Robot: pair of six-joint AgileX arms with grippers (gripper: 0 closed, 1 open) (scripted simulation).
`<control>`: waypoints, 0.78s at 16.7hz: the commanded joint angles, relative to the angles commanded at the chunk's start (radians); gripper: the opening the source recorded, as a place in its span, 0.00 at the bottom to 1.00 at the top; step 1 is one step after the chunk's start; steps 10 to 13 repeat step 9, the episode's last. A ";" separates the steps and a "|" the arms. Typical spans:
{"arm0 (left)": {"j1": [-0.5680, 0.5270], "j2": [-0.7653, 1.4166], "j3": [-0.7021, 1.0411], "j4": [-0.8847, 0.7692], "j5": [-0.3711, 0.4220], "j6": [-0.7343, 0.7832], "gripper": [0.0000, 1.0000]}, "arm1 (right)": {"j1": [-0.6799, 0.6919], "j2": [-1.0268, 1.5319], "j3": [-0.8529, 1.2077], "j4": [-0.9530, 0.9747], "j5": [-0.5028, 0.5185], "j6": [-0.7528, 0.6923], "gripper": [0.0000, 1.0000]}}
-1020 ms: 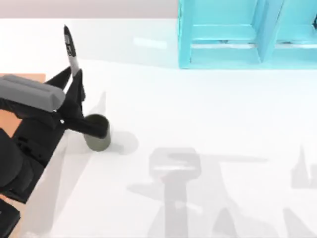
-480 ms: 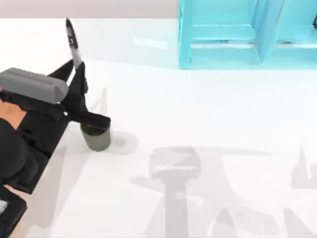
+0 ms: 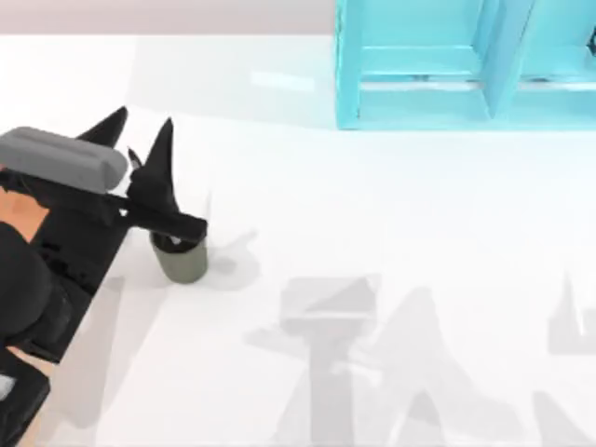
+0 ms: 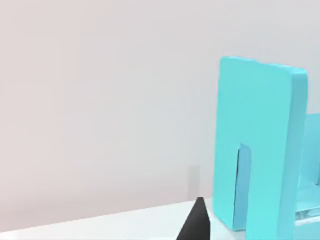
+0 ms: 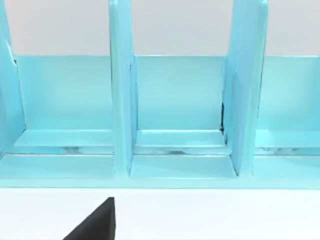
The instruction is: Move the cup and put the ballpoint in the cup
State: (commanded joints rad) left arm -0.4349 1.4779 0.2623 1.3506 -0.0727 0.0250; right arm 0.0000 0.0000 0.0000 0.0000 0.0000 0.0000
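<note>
The olive-grey cup [image 3: 183,262] stands upright on the white table at the left. My left gripper [image 3: 142,123] hovers just above and behind it, open, with the ballpoint's upper end showing between its two black pointed fingers. A black part of the gripper crosses the cup's mouth. The ballpoint is partly hidden. One black fingertip [image 4: 196,221] shows in the left wrist view. The right wrist view shows a black fingertip [image 5: 98,222] of my right arm in front of the shelf.
A cyan shelf unit [image 3: 419,102] with open compartments stands at the back right, also seen as the shelf [image 5: 175,115] and its end wall [image 4: 260,145]. An orange-brown patch [image 3: 19,216] lies at the left edge. Arm shadows fall on the table's front.
The ballpoint stood upright between the left gripper's fingers; now it is let go and the fingers have spread apart. The gripper stays over the cup.
</note>
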 joint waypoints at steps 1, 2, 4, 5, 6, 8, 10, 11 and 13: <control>0.000 0.000 0.000 0.000 0.000 0.000 0.83 | 0.000 0.000 0.000 0.000 0.000 0.000 1.00; 0.000 0.000 0.000 0.000 0.000 0.000 0.90 | 0.000 0.000 0.000 0.000 0.000 0.000 1.00; 0.000 0.000 0.000 0.000 0.000 0.000 1.00 | 0.000 0.000 0.000 0.000 0.000 0.000 1.00; 0.000 0.000 0.000 0.000 0.000 0.000 1.00 | 0.000 0.000 0.000 0.000 0.000 0.000 1.00; 0.000 0.000 0.000 0.000 0.000 0.000 1.00 | 0.000 0.000 0.000 0.000 0.000 0.000 1.00; 0.000 0.000 0.000 0.000 0.000 0.000 1.00 | 0.000 0.000 0.000 0.000 0.000 0.000 1.00; 0.000 0.000 0.000 0.000 0.000 0.000 1.00 | 0.000 0.000 0.000 0.000 0.000 0.000 1.00; 0.000 0.000 0.000 0.000 0.000 0.000 1.00 | 0.000 0.000 0.000 0.000 0.000 0.000 1.00; 0.000 0.000 0.000 0.000 0.000 0.000 1.00 | 0.000 0.000 0.000 0.000 0.000 0.000 1.00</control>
